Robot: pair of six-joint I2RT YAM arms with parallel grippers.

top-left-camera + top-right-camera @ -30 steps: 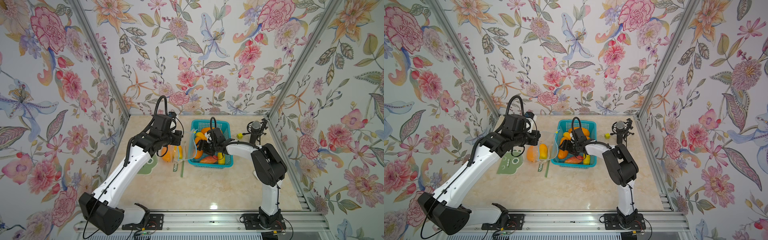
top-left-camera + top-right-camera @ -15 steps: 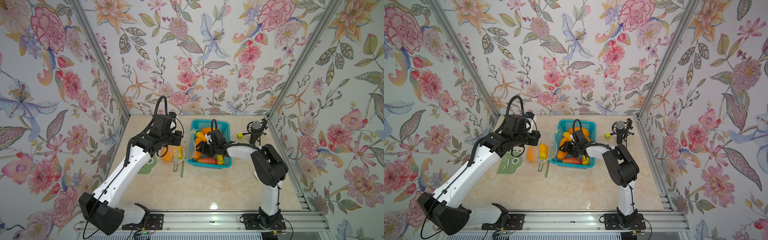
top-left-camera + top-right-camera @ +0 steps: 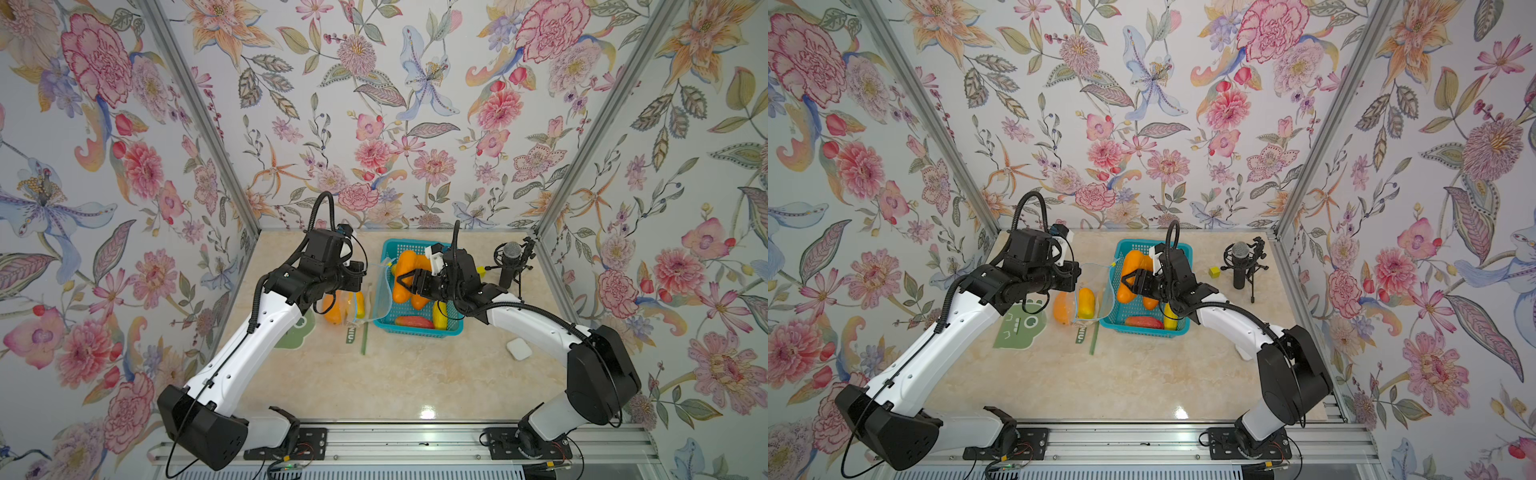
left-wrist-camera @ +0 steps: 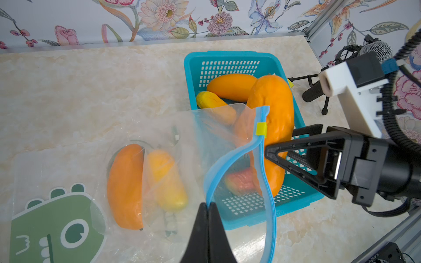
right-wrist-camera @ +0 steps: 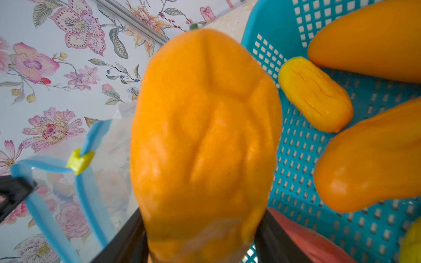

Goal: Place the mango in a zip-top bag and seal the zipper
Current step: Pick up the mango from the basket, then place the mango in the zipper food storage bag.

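An orange mango (image 3: pixel 400 277) (image 3: pixel 1128 275) (image 4: pixel 273 107) (image 5: pixel 205 136) hangs over the left side of the teal basket (image 3: pixel 415 331), with my right gripper (image 3: pixel 406 283) (image 3: pixel 1134 283) (image 5: pixel 200 241) shut on it. Just left of it stands the clear zip-top bag (image 3: pixel 376 293) (image 3: pixel 1096 291) (image 4: pixel 205 136), its blue-rimmed mouth open and facing the mango. My left gripper (image 3: pixel 366 286) (image 3: pixel 1079 283) (image 4: pixel 208 204) is shut on the bag's blue rim. The yellow zipper slider (image 4: pixel 261 129) (image 5: pixel 80 160) sits at the rim's far end. A yellow mango (image 4: pixel 166 180) lies inside the bag.
The basket holds several more orange, yellow and red fruits. An orange fruit (image 3: pixel 1062 308) lies against the bag's bottom, beside a green dinosaur mat (image 3: pixel 1019 328). A microphone stand (image 3: pixel 1239 266), a yellow cube (image 3: pixel 1214 272) and a white pad (image 3: pixel 518 348) stand to the right.
My right gripper has closed on the orange mango and lifted it nearly straight up. The left arm and the bag have stayed put.
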